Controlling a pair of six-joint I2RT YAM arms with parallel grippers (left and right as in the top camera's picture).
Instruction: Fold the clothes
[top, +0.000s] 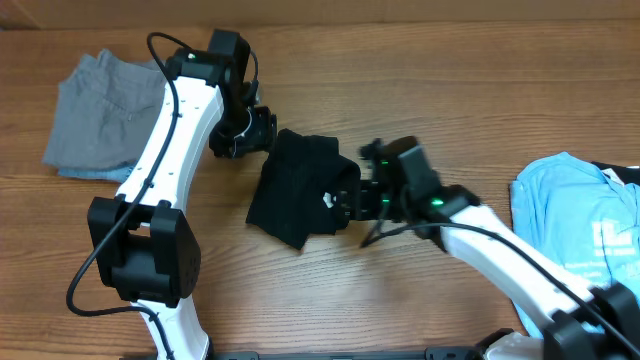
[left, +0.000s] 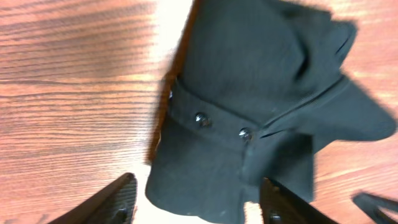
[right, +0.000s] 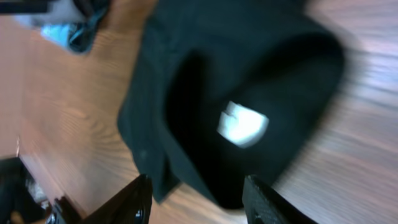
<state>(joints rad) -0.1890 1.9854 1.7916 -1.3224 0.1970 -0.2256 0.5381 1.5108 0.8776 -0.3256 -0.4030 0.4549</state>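
Clothes lie in three places on a brown wooden table (top: 420, 80) with a clear grain; the table fills most of every view and little of the room shows beyond it. At the middle lies the black garment (top: 300, 190), bunched and partly folded, between the two arms. The right gripper (top: 345, 200) is at its right edge. In the right wrist view this gripper (right: 196, 199) has its fingers about half open and holds nothing, with the black cloth (right: 236, 81) just before them and a small white label (right: 242, 124) on it, blurred. The left gripper (top: 250, 135) stands at the upper left corner of the garment. In the left wrist view its fingers (left: 121, 199) are also spread apart and grip nothing, and the hem of the cloth (left: 249, 93) lies between them, showing a band with two dark round buttons (left: 200, 117). Farther away, a grey piece (top: 105, 115) rests crumpled at the far left of the table, close beside the left arm. A light-blue tee (top: 575, 220) with white print lies at the right edge.
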